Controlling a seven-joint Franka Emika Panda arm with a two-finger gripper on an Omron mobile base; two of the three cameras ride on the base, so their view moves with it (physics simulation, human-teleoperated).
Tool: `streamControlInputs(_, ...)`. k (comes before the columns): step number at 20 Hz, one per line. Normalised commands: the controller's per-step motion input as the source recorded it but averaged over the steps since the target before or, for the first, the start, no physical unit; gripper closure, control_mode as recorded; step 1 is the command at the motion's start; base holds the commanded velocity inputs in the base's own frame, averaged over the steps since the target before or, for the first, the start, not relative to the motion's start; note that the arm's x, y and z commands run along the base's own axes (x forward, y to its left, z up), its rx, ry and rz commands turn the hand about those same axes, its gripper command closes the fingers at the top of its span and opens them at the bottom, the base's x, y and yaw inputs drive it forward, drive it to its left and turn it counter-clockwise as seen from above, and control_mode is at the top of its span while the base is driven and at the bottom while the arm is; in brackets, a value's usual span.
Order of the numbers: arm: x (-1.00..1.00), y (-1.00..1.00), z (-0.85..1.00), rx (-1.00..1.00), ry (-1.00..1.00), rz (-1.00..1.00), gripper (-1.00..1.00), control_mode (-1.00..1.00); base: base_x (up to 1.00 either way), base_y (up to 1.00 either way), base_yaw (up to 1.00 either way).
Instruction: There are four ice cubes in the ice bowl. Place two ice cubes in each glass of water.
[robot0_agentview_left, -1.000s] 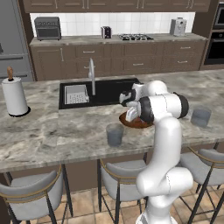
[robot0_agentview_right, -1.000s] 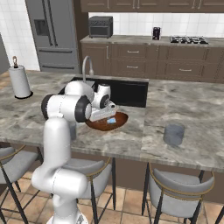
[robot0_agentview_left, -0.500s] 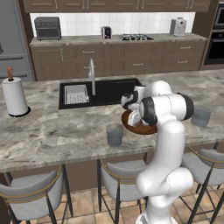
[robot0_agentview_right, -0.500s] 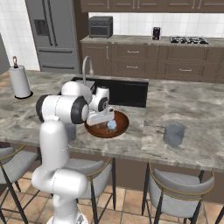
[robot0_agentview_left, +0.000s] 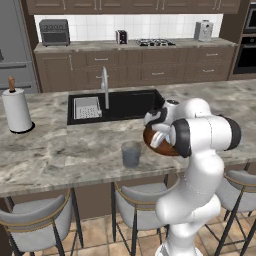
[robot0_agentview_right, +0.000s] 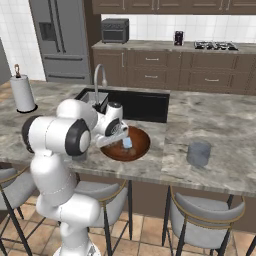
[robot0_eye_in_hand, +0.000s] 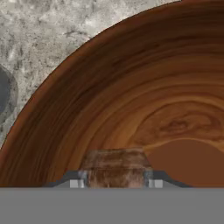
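Observation:
The reddish-brown ice bowl (robot0_agentview_left: 161, 149) (robot0_agentview_right: 141, 146) (robot0_eye_in_hand: 109, 100) sits on the marble counter in front of the sink. My gripper (robot0_agentview_left: 156, 134) (robot0_agentview_right: 125, 142) (robot0_eye_in_hand: 114, 181) reaches down into it and is shut on one pale translucent ice cube (robot0_agentview_right: 127, 143) (robot0_eye_in_hand: 114, 166), held low over the bowl's floor. No other ice cubes are seen in the bowl. One glass of water (robot0_agentview_left: 131, 153) stands left of the bowl near the counter's front edge; its rim shows at the left of the hand view (robot0_eye_in_hand: 3, 94). The second glass (robot0_agentview_right: 198, 153) stands right of the bowl.
A black sink (robot0_agentview_left: 120, 102) (robot0_agentview_right: 135, 102) with a faucet (robot0_agentview_left: 105, 87) lies just behind the bowl. A white paper-towel roll (robot0_agentview_left: 16, 110) (robot0_agentview_right: 22, 93) stands far left on the counter. Stools (robot0_agentview_left: 135, 205) line the counter's front edge.
The hand has dropped into the bowl, and the jaws have gone from wide open to shut on an ice cube.

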Motion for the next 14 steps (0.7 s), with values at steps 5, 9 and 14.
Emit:
streamControlInputs(5,-0.01,0.00,0.79,0.13,-0.27,0.00,1.00,-1.00,0.00,0.00,0.00)
streamControlInputs(9,0.01,0.03,0.87,0.03,-0.08,0.00,1.00,-1.00,0.00,0.00,0.00)
streamControlInputs(14,0.02,0.04,0.92,0.00,0.05,0.00,1.00,-1.00,0.00,0.00,0.00)
